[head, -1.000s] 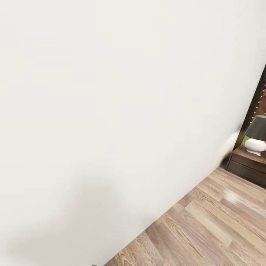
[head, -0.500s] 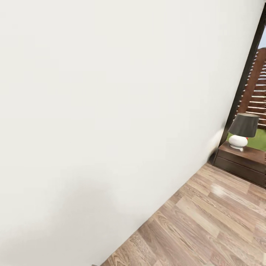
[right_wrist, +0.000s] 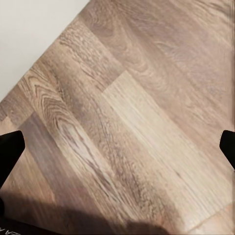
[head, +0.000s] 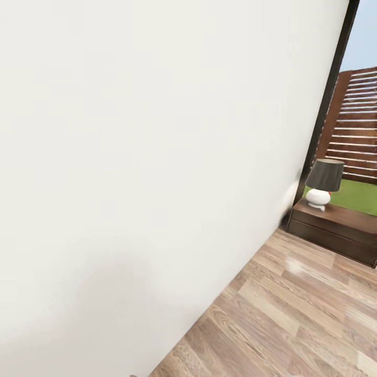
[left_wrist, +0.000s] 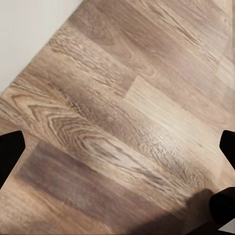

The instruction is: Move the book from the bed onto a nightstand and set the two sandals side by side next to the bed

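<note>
Head view: wall (head: pixel 131 157), floor (head: pixel 293 314), nightstand (head: pixel 335 230) with lamp (head: pixel 323 183); both end effectors (left_wrist: pixel 117 147) (right_wrist: pixel 117 147) spread wide, empty; task seemingly unstarted.

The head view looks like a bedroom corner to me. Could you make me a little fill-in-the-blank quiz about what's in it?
1. On the dark brown nightstand stands a ____ with a white base and dark shade.
2. The floor is made of ____ planks.
3. The large wall is plain ____.
4. Through the window, a slatted ____ rises behind green grass.

Missing words: lamp; wood; white; fence
</note>
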